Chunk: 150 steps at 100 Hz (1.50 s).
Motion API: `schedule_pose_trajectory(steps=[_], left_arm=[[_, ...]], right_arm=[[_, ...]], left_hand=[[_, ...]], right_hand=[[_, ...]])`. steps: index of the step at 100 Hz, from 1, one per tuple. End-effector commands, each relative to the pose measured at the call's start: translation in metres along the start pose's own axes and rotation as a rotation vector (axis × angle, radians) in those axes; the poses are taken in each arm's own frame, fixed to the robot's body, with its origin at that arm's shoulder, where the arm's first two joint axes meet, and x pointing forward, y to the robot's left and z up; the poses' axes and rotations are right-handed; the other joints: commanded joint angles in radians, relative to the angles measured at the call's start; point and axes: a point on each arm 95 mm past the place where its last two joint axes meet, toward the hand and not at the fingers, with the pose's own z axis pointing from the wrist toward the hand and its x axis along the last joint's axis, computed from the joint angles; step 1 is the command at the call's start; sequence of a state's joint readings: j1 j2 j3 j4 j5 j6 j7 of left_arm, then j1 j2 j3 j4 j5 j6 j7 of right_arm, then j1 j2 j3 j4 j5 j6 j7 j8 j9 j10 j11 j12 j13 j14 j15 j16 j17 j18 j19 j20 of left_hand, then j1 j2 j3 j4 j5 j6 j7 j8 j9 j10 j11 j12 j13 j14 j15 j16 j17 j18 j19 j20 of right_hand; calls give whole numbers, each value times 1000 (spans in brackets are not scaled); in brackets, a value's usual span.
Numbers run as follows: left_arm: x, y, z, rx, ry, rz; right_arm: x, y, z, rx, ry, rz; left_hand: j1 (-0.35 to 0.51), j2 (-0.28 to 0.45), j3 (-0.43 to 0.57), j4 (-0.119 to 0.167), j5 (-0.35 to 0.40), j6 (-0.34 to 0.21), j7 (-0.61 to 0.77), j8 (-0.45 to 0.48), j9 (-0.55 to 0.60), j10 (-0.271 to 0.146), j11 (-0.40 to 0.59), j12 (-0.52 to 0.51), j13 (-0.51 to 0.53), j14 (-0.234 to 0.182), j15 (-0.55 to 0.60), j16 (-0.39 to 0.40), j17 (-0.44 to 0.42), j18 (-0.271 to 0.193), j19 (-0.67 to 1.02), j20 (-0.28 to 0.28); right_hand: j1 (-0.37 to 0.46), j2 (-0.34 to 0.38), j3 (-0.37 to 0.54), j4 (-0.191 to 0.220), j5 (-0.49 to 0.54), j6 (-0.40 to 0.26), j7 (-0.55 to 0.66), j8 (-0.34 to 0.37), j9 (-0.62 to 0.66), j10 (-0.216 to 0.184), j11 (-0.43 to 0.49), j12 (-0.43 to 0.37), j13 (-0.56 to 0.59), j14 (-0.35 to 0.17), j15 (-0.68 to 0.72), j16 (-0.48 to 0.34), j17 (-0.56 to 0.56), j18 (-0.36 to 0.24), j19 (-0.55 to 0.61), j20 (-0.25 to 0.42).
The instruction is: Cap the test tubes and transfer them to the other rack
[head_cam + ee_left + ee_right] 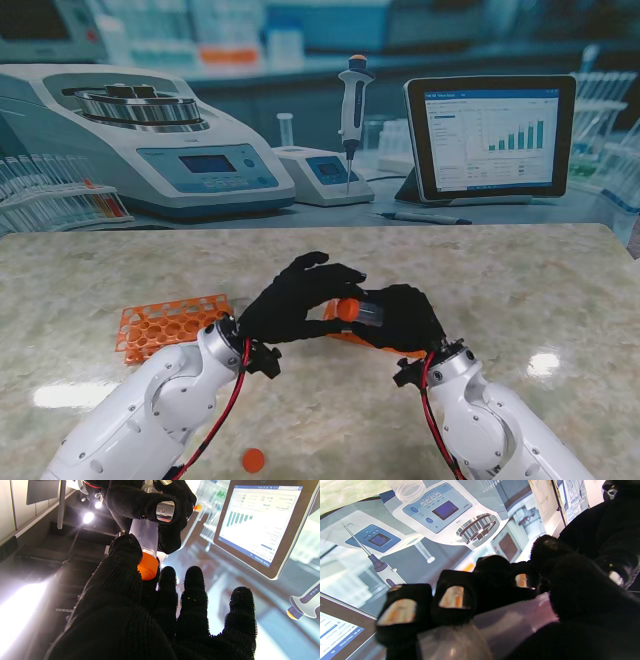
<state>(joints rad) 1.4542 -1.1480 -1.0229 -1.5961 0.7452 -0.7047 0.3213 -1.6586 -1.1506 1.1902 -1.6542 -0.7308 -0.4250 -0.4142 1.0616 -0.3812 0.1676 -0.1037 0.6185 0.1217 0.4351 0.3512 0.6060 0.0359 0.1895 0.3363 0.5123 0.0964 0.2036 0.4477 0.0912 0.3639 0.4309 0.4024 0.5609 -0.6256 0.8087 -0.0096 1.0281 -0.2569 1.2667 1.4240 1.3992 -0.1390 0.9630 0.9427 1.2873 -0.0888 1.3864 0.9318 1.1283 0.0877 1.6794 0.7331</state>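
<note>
Stand view, centre of frame: right hand (pixel 405 318) wrapped around a clear test tube (pixel 372 310), left hand (pixel 295 298) pinching a round orange cap (pixel 348 309) at its mouth. Capping apparently under way, transfer not begun. Orange lattice rack (pixel 165 325) at left, spare cap (pixel 254 460) at bottom on the marbled counter (pixel 520 300).

Left wrist view: smooth cap (pixel 148 566) meeting translucent tube (pixel 146 536).

Right wrist view: fuzzy black fingers (pixel 455 597) closed over the glossy cylinder (pixel 500 627).

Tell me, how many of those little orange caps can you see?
2. One orange cap sits on the test tube held between the left hand and right hand; a loose cap lies on the table nearest me. Others may be hidden.
</note>
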Motion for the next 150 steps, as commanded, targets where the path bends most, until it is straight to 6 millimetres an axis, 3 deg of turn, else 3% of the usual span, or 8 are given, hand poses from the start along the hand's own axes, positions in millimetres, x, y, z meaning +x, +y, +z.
schedule_pose_trajectory(steps=[1, 44, 108, 133, 150], left_arm=[[0, 3, -1, -19, 3, -3], [5, 2, -5, -48, 30, -6], [6, -2, -12, -71, 37, 7], [7, -5, -15, -67, 33, 12], [9, -9, -17, -51, 32, 20]], right_arm=[[6, -1, 2, -1, 14, 13], [7, -1, 2, 4, 16, 14], [7, -2, 2, 9, 15, 19], [7, -3, 2, 9, 14, 21], [7, -3, 2, 9, 14, 21]], left_hand=[[229, 74, 326, 62, 66, -402, 126, 10, -15, -46, -19, -18, -27, -30, -18, -10, -20, -14, 27, -29], [229, 68, 460, 39, 27, -443, 113, -1, -22, -49, -25, -32, -43, -26, -29, -22, -29, -13, 21, -36], [229, 89, 511, 28, 12, -456, 121, 2, -23, -49, -29, -37, -51, -21, -36, -29, -35, -13, 5, -38], [229, 111, 439, 31, 1, -431, 97, -10, -26, -45, -32, -38, -53, -15, -37, -29, -36, -15, -1, -35], [229, 160, 290, 54, -24, -359, 21, -48, -37, -42, -39, -39, -57, -19, -40, -29, -36, -19, -6, -31]], right_hand=[[24, 22, 10, -13, 12, -70, 52, 35, 20, -4, -6, 17, 34, -63, 30, 14, 17, -14, 34, 5], [24, 22, 9, -14, 12, -70, 52, 36, 20, -4, -7, 17, 34, -62, 29, 14, 17, -14, 32, 4], [23, 24, 7, -15, 12, -74, 50, 36, 19, -6, -7, 17, 34, -62, 29, 14, 17, -15, 31, 4], [24, 24, 6, -15, 12, -74, 50, 37, 18, -5, -8, 16, 34, -62, 28, 13, 17, -15, 31, 3], [23, 25, 6, -15, 12, -74, 50, 37, 18, -4, -8, 17, 34, -62, 28, 13, 16, -14, 29, 3]])
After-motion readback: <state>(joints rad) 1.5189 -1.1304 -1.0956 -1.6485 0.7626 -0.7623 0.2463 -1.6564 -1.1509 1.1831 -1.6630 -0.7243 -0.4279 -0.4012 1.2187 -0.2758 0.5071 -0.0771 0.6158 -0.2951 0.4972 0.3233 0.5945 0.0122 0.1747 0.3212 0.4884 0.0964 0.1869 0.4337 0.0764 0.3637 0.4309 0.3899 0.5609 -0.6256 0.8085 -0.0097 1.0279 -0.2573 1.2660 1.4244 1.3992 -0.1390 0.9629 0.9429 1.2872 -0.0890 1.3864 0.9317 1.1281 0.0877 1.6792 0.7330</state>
